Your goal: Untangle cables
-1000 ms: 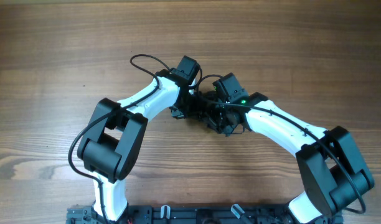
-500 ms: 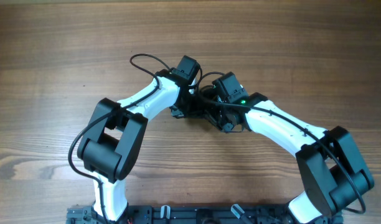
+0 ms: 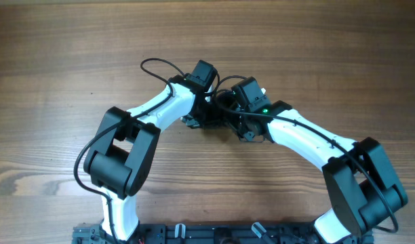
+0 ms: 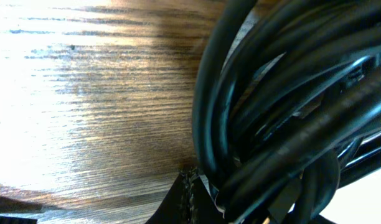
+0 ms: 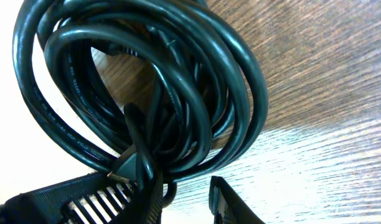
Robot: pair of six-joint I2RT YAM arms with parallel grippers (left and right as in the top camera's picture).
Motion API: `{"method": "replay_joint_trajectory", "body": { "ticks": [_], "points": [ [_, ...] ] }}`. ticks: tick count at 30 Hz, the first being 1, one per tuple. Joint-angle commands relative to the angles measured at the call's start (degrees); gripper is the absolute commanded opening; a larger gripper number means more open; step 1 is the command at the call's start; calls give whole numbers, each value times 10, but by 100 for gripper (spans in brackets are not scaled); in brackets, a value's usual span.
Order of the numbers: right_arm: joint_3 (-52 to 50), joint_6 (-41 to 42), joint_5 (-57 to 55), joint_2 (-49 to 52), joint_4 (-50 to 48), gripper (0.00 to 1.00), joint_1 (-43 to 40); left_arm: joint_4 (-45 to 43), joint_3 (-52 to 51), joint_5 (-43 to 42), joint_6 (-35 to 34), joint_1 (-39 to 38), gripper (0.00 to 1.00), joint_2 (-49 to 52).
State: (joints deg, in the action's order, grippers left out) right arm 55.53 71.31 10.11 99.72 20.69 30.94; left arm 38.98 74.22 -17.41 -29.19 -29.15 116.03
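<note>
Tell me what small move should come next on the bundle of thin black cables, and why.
Probably close the right gripper on the strand between its parted jaws. The bundle of thin black cables is tightly looped and the left gripper seems shut empty beside it, so a grip could free one loop.

The cables lie bunched on the table near its middle, wedged between two wrists. The left arm is at their left and the right arm at their right, both reaching in from the near edge.
</note>
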Motion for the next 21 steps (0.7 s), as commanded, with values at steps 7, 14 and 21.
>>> {"method": "replay_joint_trajectory", "body": {
  "ticks": [7,14,21],
  "points": [
    [3,-98,7,-3,-11,27,-3,7,-5,-5,16,5,4,-66],
    [3,-145,53,-3,-9,24,-26,-35,-5,7,13,25,4,-105],
    [3,-148,84,-3,-7,24,-47,-73,-5,5,-35,48,5,-91]
  ]
}}
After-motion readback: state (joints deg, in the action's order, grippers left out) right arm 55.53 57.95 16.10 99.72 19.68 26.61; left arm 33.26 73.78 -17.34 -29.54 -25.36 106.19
